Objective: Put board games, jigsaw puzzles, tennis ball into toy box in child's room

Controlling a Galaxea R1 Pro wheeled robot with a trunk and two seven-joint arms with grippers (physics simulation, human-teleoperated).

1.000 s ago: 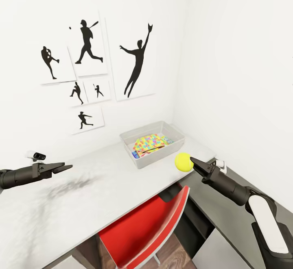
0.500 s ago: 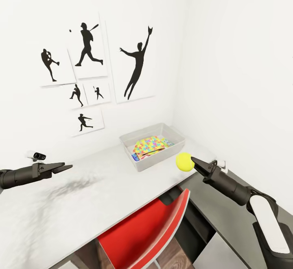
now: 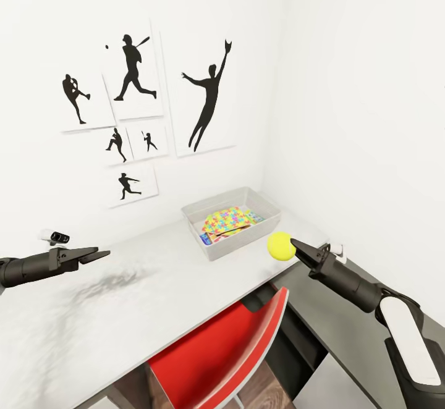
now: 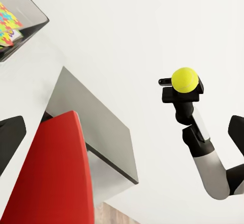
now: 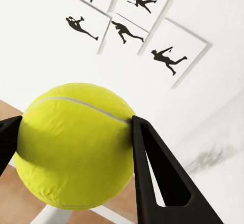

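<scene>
The tennis ball (image 3: 280, 246) is yellow-green and held off the table, with my right gripper (image 3: 290, 246) shut on it; black fingers (image 5: 157, 173) press both sides of the ball (image 5: 76, 145). It hangs just near-right of the toy box (image 3: 213, 249), a light grey tub on the table (image 3: 154, 285). A jigsaw puzzle (image 3: 230, 218) lies on top inside the tub, with other colourful flat things under it. My left gripper (image 3: 102, 253) hovers open over the table's left part, holding nothing. The left wrist view also catches the ball (image 4: 184, 79) and a corner of the tub (image 4: 23, 23).
A red chair (image 3: 228, 347) is tucked under the table's near edge. A lower dark grey desk section (image 3: 346, 335) adjoins on the right, below my right arm. White walls meet in the corner behind the tub, with black sports silhouettes (image 3: 136, 100) on the left wall.
The whole picture shifted very slightly a second ago. My right gripper keeps the ball in nearly the same spot, and the left arm has not moved.
</scene>
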